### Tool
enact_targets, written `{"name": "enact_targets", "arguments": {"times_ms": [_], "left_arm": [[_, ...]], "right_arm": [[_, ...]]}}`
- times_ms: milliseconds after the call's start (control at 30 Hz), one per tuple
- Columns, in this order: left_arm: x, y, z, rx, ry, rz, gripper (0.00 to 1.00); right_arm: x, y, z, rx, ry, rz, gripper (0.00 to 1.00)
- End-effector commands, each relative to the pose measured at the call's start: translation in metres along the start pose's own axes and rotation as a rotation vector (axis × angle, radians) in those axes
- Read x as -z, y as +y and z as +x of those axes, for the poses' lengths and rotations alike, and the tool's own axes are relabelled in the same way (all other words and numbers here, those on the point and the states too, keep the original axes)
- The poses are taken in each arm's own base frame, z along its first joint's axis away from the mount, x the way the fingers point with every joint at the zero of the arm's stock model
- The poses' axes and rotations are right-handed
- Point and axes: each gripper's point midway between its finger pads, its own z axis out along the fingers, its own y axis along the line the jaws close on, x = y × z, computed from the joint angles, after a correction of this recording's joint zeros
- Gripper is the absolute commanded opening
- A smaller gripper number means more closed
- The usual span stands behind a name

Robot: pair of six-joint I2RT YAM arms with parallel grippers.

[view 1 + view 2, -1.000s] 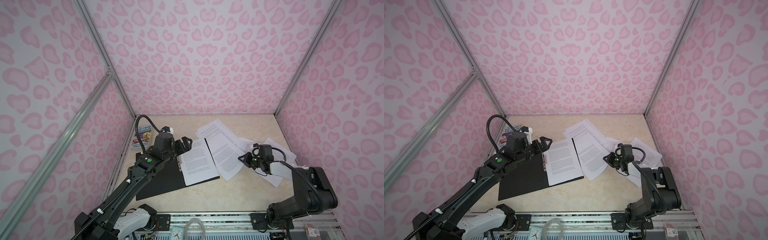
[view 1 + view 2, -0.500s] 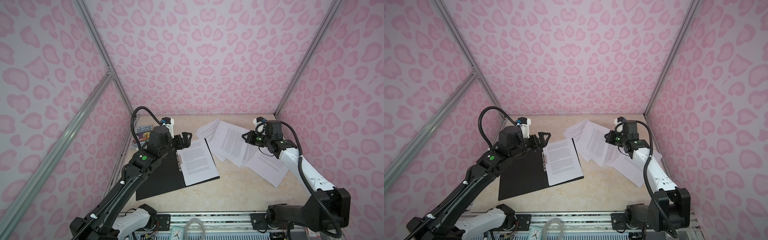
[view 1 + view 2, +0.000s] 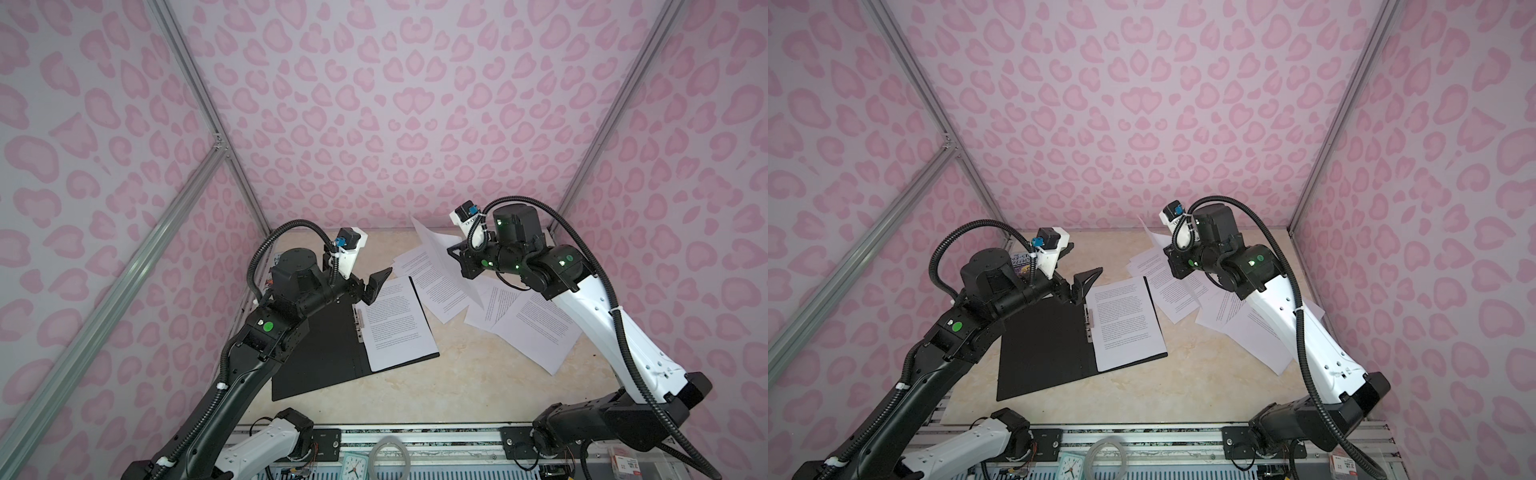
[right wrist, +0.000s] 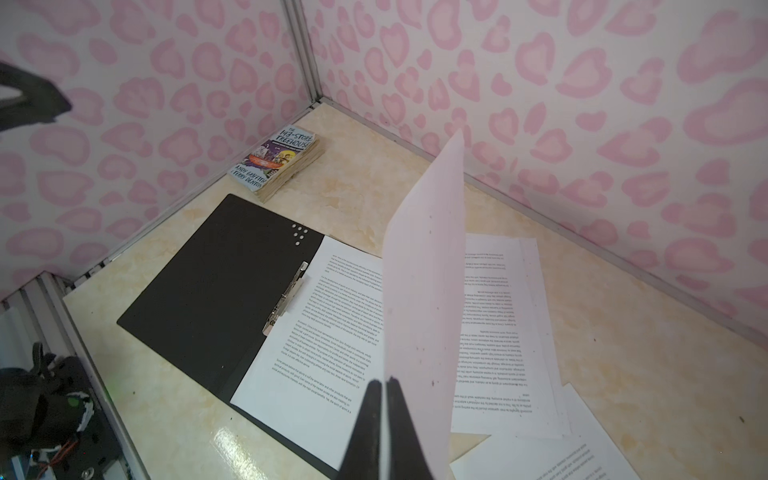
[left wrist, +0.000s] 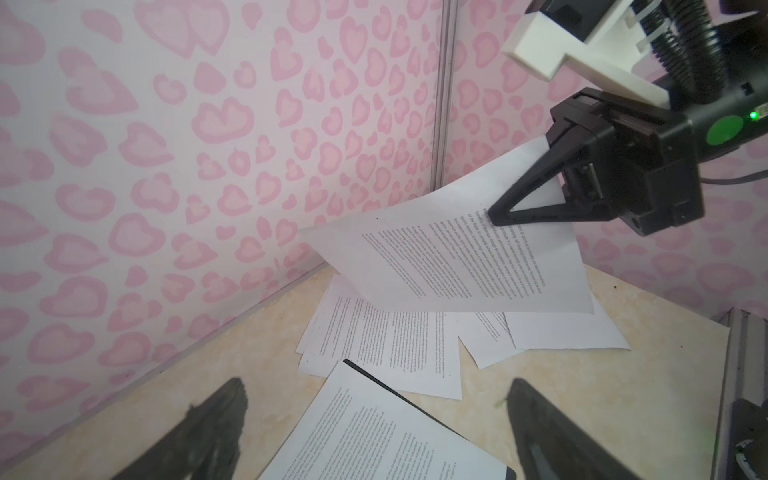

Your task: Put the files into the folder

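Note:
The folder (image 3: pixel 316 345) lies open on the table, black inside, with one printed sheet (image 3: pixel 395 322) on its right half beside the clip strip (image 4: pixel 286 297). My right gripper (image 4: pixel 383 381) is shut on the edge of one of the files (image 4: pixel 424 291) and holds it in the air, tilted, above the far right of the folder. In both top views that sheet (image 3: pixel 436 253) hangs near the back wall. More files (image 3: pixel 532 324) lie spread on the table to the right. My left gripper (image 5: pixel 376 382) hovers open and empty over the folder's far edge.
A colourful Treehouse book (image 4: pixel 278 162) lies in the back left corner against the wall. Pink patterned walls close in the back and both sides. A small clock (image 3: pixel 353 469) sits on the rail at the front edge.
My right gripper went from low over the right-hand papers up toward the back wall, carrying one sheet off the table. My left gripper rose slightly, still open.

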Motion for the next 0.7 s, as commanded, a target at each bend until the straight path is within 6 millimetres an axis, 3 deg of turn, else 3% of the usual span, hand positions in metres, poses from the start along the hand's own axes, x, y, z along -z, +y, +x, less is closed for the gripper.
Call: {"name": "enact_targets", "arguments": {"times_ms": [0, 167, 300, 467, 667], "left_arm": [[0.001, -0.011, -0.008, -0.121, -0.022, 0.066, 0.99], [-0.003, -0.025, -0.010, -0.159, 0.029, 0.156, 0.98], [-0.008, -0.031, 0.007, -0.202, 0.090, 0.199, 0.97], [-0.009, -0.039, 0.012, -0.216, 0.125, 0.252, 0.96], [-0.015, -0.051, 0.017, -0.158, 0.142, 0.333, 0.77]], "right_arm": [[0.006, 0.009, 0.004, 0.159, 0.031, 0.030, 0.00], [0.009, 0.037, 0.008, 0.226, 0.045, -0.042, 0.00], [0.010, 0.050, 0.011, 0.253, 0.040, -0.081, 0.00], [0.015, 0.066, 0.009, 0.296, 0.024, -0.128, 0.00], [0.018, 0.076, 0.008, 0.348, 0.017, -0.142, 0.00]]}}
